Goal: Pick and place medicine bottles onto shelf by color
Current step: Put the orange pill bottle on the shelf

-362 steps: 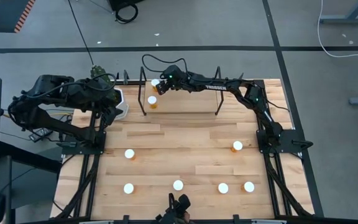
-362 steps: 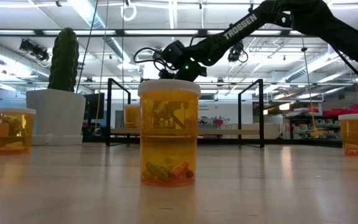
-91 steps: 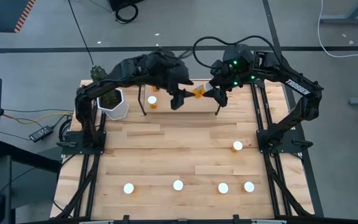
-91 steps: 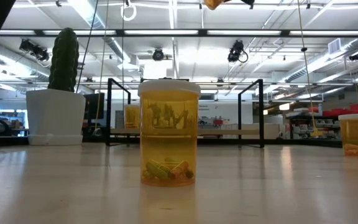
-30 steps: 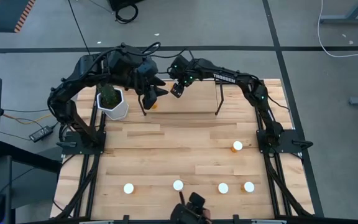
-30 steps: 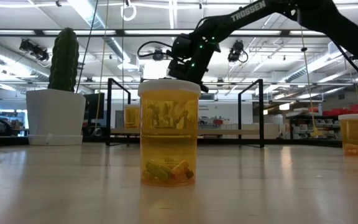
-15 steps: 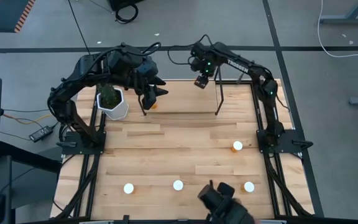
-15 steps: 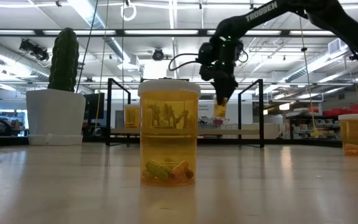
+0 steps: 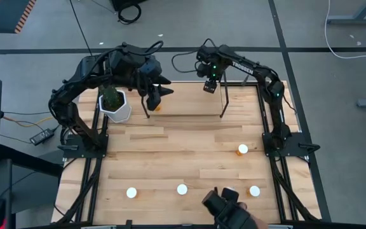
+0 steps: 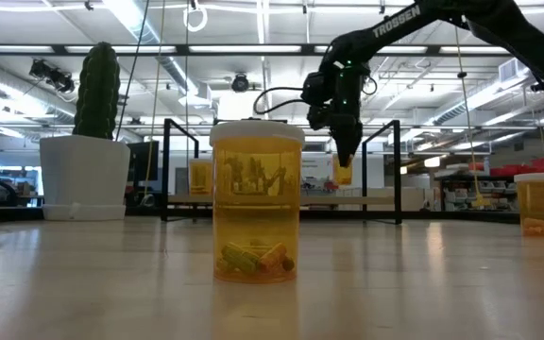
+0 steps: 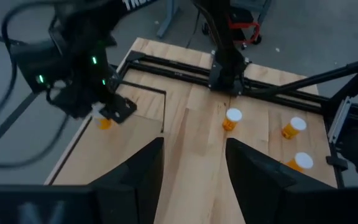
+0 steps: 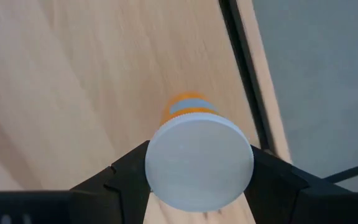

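A small amber pill bottle with a round white cap (image 12: 199, 163) hangs upright in the right gripper (image 9: 210, 86), whose jaws are clamped on either side of the cap. It is held above the right end of the shelf (image 9: 189, 107), a low light-wood board with thin black wire uprights at both ends, standing at the far edge of the wooden worktop (image 9: 183, 149). In the low view the held bottle (image 10: 342, 170) is just above the board, not touching it. A second amber bottle (image 9: 155, 106) stands at the shelf's left end, largely hidden under the left gripper (image 9: 162, 93), which hovers over it with its jaws spread apart and empty. Five more white-capped amber bottles stand on the worktop: one at the right side (image 9: 243, 149) and four along the near edge, the nearest to the low camera (image 10: 257, 201) showing small capsules inside. A white hexagonal pot holding a green cactus (image 9: 114, 102) sits left of the shelf.
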Controlling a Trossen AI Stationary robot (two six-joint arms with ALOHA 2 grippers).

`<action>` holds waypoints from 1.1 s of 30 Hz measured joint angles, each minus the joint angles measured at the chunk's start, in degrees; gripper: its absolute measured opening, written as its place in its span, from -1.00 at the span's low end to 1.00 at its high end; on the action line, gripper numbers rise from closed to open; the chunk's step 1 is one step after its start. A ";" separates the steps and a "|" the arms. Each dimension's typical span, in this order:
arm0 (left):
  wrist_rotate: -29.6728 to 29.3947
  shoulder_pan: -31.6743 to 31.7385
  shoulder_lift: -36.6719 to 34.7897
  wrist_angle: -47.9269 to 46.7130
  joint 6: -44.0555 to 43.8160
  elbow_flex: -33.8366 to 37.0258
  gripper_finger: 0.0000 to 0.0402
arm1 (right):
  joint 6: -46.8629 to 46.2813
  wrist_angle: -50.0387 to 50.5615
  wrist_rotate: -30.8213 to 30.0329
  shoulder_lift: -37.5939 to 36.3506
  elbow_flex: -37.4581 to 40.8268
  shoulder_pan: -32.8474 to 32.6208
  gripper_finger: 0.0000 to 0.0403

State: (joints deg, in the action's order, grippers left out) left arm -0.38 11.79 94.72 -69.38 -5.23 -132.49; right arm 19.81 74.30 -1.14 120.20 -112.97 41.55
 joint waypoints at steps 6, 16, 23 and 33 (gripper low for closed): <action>-0.01 -0.02 0.00 0.01 0.39 0.00 -0.12 | 1.20 -2.83 -2.08 0.00 1.48 -2.78 0.12; 0.00 -0.02 0.00 0.00 0.42 0.00 -0.13 | -1.21 -5.34 -2.28 0.04 5.99 -2.61 0.12; 0.00 -0.02 0.00 -0.02 0.44 0.00 -0.11 | -2.36 -5.42 -2.27 0.04 6.15 -0.88 0.12; 0.00 -0.02 0.00 -0.07 0.35 0.00 -0.11 | -6.09 -5.55 -2.28 0.04 6.14 0.82 0.12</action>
State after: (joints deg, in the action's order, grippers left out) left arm -0.38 11.77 94.72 -69.45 -4.89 -132.49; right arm 13.72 68.74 -3.42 120.25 -106.83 42.37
